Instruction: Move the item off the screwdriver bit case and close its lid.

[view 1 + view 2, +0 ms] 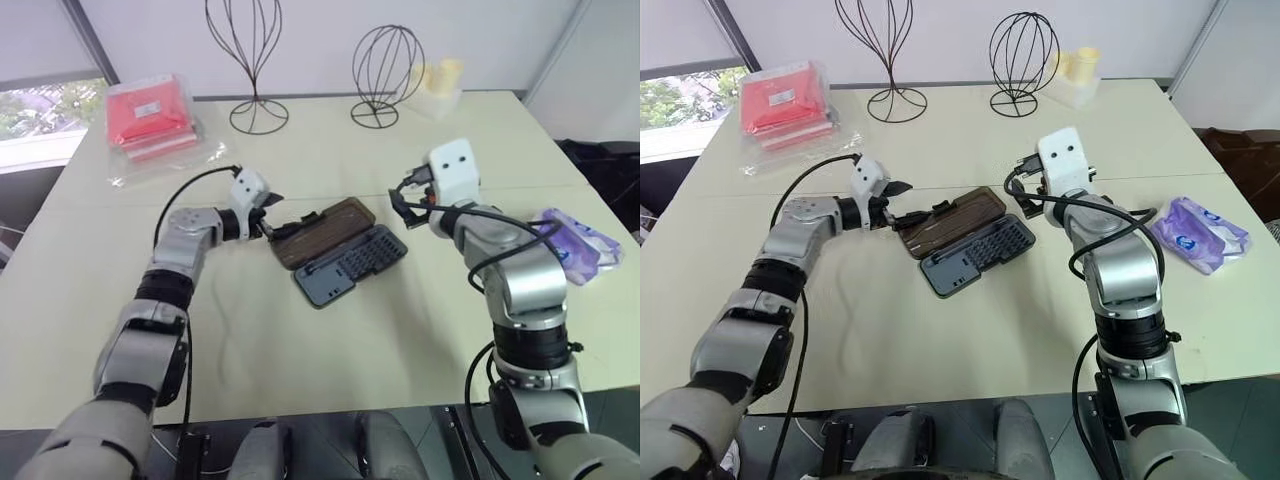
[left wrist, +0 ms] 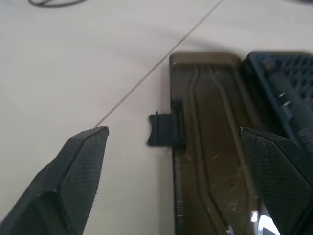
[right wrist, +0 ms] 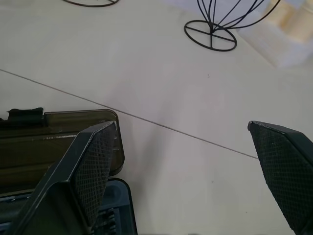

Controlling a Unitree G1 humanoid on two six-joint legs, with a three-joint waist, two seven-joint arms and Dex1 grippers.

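The screwdriver bit case lies open in the middle of the table, its dark base [image 1: 352,265] full of bits and its brown see-through lid [image 1: 322,230] laid flat behind it. Nothing rests on the case. My left gripper [image 1: 270,217] is open at the lid's left end, and in the left wrist view the lid's black latch [image 2: 161,131] sits between its fingers [image 2: 78,171]. My right gripper [image 1: 400,205] hovers open just right of the case, empty. A purple packet [image 1: 572,243] lies on the table far right, apart from the case.
Two black wire stands [image 1: 255,60] [image 1: 385,70] are at the back of the table. A red package in clear wrap [image 1: 152,115] lies back left, and a pale yellow-white object [image 1: 435,85] sits back right. The table's front edge [image 1: 330,405] is close to me.
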